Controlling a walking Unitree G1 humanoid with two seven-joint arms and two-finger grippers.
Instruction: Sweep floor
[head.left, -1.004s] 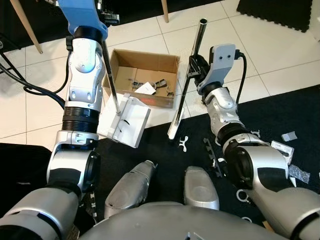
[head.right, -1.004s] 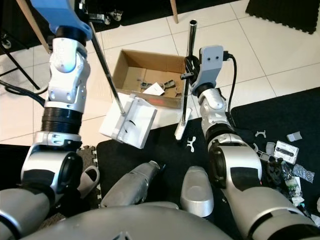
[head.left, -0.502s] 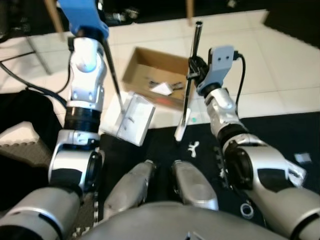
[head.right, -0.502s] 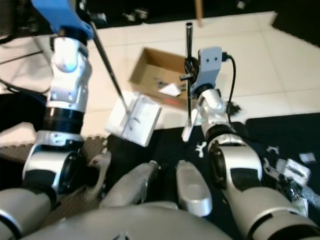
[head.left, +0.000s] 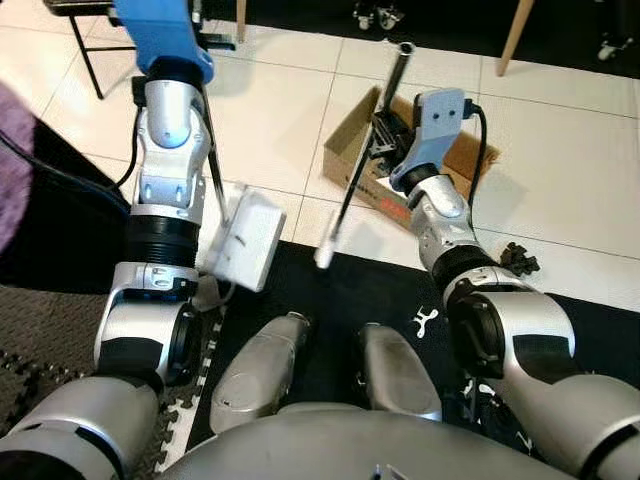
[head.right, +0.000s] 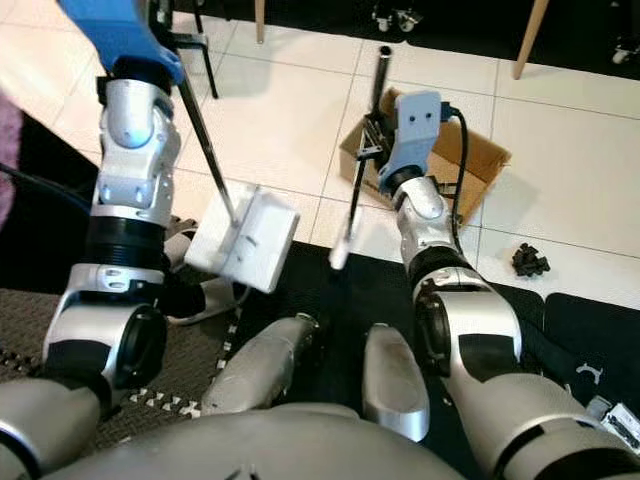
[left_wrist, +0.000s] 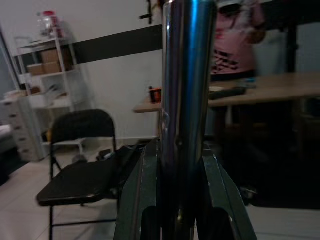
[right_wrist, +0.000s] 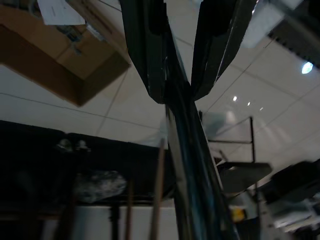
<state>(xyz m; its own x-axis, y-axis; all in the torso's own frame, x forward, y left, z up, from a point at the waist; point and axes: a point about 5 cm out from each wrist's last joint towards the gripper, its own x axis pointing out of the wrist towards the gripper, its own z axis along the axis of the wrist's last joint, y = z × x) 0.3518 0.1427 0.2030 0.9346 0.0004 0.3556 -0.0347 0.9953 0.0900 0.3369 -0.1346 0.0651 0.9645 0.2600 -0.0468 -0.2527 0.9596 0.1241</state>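
1. So we've got the broom pole (head.left: 365, 148) clamped in our right hand (head.left: 385, 140), fingers closed tight around the metal shaft. Its pale tip hangs just off the near-left corner of the cardboard box (head.left: 460, 160), right at the edge of the black mat (head.left: 330, 300). The pole leans across the box's left side.

2. Our left hand (left_wrist: 175, 200) is clamped around the dustpan's pole (head.left: 213, 170), and the white dustpan (head.left: 243, 238) hangs well to the left of the box, over the seam between tile and mat.

3. What changed: a second ago the box was sitting straight ahead of us with a white clip and a pile of small bits on the mat to our right. Now the whole view has swung, so the box is off to the right, and that's us turning, not the stuff moving. Both tools look held the same way as before.

4. Our read for the sweeping: nothing's been swept yet. We seem to be repositioning, and the scraps on the mat are mostly behind our right shoulder now. One white clip (head.left: 428, 321) on the mat and a small black clump (head.left: 515, 258) on the tile near the box are what's within reach.

5. The floor (head.left: 270, 120) around the box is pale glossy tile. The black mat is nearer us, with grey foam matting (head.left: 50, 330) at far left.

6. Room stuff: chair legs beyond the box; the left wrist view shows a folding chair (left_wrist: 80, 160), shelving, a worktop (left_wrist: 250, 92) and a person in a pink top (left_wrist: 235, 45).
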